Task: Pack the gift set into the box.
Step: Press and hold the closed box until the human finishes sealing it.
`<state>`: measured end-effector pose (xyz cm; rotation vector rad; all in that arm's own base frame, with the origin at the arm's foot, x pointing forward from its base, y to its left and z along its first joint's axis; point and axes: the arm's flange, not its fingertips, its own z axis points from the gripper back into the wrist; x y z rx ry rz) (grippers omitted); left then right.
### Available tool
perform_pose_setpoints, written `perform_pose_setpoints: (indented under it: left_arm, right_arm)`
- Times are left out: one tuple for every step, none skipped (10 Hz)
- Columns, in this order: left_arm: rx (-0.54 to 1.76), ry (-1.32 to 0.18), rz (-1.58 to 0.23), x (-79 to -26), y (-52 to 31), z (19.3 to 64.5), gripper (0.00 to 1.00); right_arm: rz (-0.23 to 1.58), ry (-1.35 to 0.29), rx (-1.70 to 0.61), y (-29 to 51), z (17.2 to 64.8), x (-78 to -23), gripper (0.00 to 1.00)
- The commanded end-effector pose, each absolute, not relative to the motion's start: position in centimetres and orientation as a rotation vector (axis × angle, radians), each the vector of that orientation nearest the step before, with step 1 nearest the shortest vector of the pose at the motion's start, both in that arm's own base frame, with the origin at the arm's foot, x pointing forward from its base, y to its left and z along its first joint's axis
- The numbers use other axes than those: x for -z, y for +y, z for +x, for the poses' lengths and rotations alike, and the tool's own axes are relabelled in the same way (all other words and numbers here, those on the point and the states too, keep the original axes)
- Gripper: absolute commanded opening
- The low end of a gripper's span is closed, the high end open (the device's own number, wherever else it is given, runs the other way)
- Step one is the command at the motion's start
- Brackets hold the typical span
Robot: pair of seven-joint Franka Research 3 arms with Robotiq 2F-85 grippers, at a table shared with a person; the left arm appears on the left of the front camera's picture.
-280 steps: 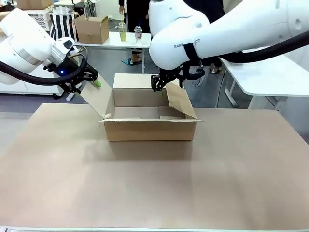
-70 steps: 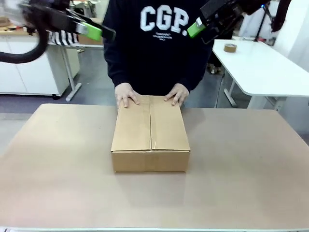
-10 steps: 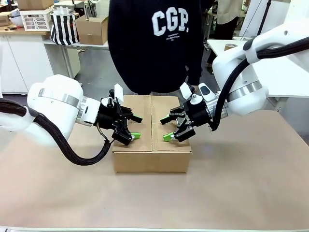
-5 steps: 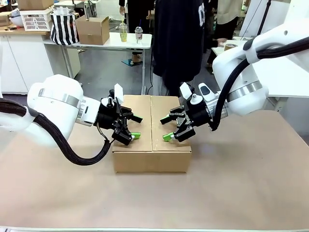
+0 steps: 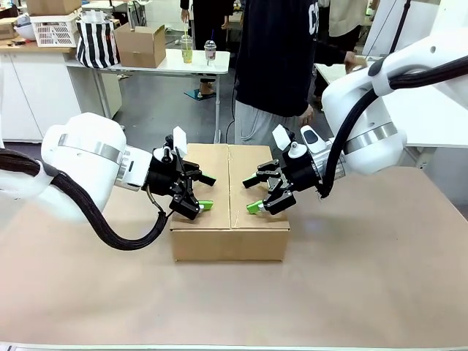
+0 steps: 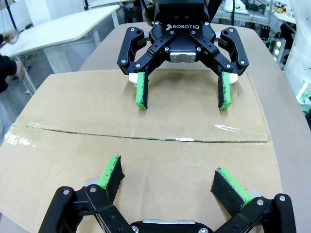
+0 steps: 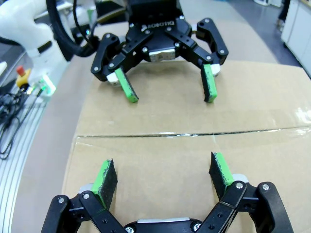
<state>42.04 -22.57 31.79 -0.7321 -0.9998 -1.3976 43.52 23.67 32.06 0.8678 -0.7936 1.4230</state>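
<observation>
Left gripper [image 5: 206, 192] and right gripper [image 5: 251, 194], fingers spread wide and empty, face each other just above the box [image 5: 228, 232]. Table [image 5: 365, 278]: bare surface on all sides. Person [image 5: 278, 66]: standing beyond the far edge. Box: mid-table, closed, flaps meeting at a centre seam [image 5: 229, 186].

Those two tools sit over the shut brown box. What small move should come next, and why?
Probably none: keep both still to hold the flaps shut. The left tool and right tool are open, facing each other, one over each top flap of the large brown cardboard box, either side of its closed centre seam, gripping nothing.
</observation>
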Motion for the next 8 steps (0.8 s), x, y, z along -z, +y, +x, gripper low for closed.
perform_pose_setpoints:
  left_arm:
    - [1.398,-0.997,-0.734,-31.47,-22.44,42.04,1.00]
    - [1.398,-0.997,-0.734,-31.47,-22.44,42.04,1.00]
    - [1.398,-0.997,-0.734,-31.47,-22.44,42.04,1.00]
    - [1.398,-0.997,-0.734,-31.47,-22.44,42.04,1.00]
    - [1.398,-0.997,-0.734,-31.47,-22.44,42.04,1.00]
    - [1.398,-0.997,-0.734,-31.47,-22.44,42.04,1.00]
    - [1.398,-0.997,-0.734,-31.47,-22.44,42.04,1.00]
    - [1.398,-0.997,-0.734,-31.47,-22.44,42.04,1.00]
  right_arm:
    - [0.864,-0.791,-1.424,23.72,43.49,-31.89,1.00]
    - [0.864,-0.791,-1.424,23.72,43.49,-31.89,1.00]
    - [0.864,-0.791,-1.424,23.72,43.49,-31.89,1.00]
    - [0.864,-0.791,-1.424,23.72,43.49,-31.89,1.00]
    - [0.864,-0.791,-1.424,23.72,43.49,-31.89,1.00]
    - [0.864,-0.791,-1.424,23.72,43.49,-31.89,1.00]
    - [0.864,-0.791,-1.424,23.72,43.49,-31.89,1.00]
    - [0.864,-0.791,-1.424,23.72,43.49,-31.89,1.00]
